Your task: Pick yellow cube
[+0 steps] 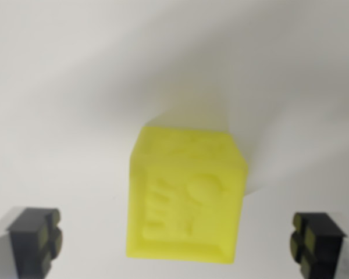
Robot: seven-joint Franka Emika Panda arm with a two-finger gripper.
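A yellow cube (186, 195) with a raised relief pattern on its near face rests on a white surface, in the middle of the wrist view. My gripper (175, 243) is open, its two black fingertips (36, 239) wide apart at the lower corners. The cube lies between the two fingers, a little to the wrist view's right of centre, with a clear gap on each side. Neither finger touches it. The picture is blurred.
The white surface (75, 87) fills the whole view, with soft grey shadows across it. Nothing else shows.
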